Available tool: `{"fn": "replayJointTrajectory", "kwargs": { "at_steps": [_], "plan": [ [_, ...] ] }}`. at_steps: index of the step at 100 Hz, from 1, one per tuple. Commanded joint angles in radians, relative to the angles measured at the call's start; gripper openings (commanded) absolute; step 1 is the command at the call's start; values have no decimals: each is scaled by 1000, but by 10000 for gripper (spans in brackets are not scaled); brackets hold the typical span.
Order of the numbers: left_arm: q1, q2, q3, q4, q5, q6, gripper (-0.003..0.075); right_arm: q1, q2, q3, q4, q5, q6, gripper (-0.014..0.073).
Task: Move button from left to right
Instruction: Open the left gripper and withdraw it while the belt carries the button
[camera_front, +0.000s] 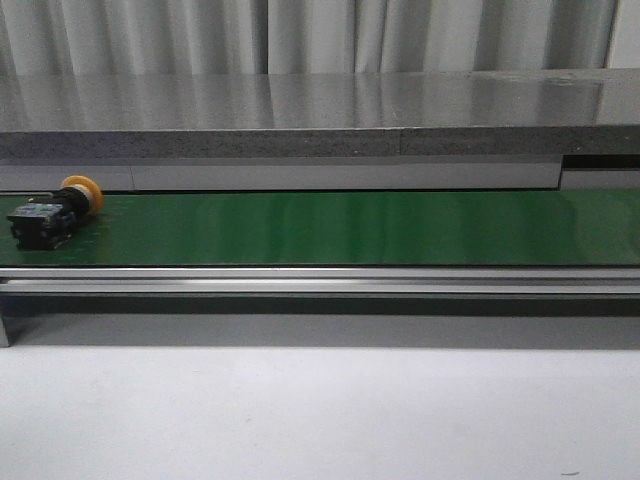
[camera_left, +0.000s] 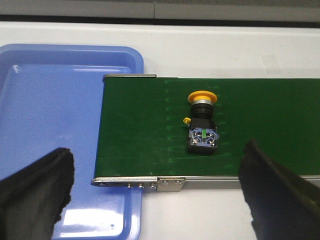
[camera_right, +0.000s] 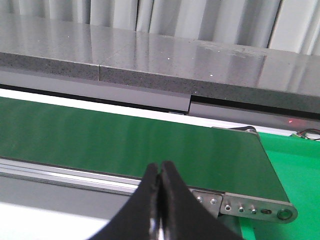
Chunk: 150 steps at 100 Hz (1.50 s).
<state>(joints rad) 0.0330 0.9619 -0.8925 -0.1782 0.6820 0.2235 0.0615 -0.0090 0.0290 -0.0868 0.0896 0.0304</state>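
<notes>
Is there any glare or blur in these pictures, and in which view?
Front view: soft glare streaks on the green belt. Left wrist view: bright reflection on the blue tray; the near fingers are blurred. Right wrist view: glossy grey ledge mirrors the curtains.

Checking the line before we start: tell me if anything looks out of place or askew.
The button lies tipped on its side near the left end of the green belt, its orange cap pointing sideways rather than up. Nothing else stands out.

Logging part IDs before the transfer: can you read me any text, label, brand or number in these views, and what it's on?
No readable text in any view.
button: the black body's end carries a small green mark and light specks, too small to read as characters.
green belt, blue tray: no markings visible.
</notes>
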Motion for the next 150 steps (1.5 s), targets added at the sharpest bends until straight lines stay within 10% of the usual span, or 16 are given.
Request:
{"fn": "replayJointTrajectory", "kwargs": {
  "at_steps": [1,52,114,150],
  "plan": [
    [-10,-136,78,-20,-137,-1,634,-2,-12,1,-2,-84,-2,-68],
    [-10,-765,465,-20,-271,33,634,-2,-12,1,-2,-84,-2,-68],
    [-10,-795,651,-13,-560,33,627,-2,-12,1,-2,-84,-2,-68],
    [-10,-795,651,-13,-564,33,182,-2,-12,1,-2,-84,-2,-68]
  ]
}}
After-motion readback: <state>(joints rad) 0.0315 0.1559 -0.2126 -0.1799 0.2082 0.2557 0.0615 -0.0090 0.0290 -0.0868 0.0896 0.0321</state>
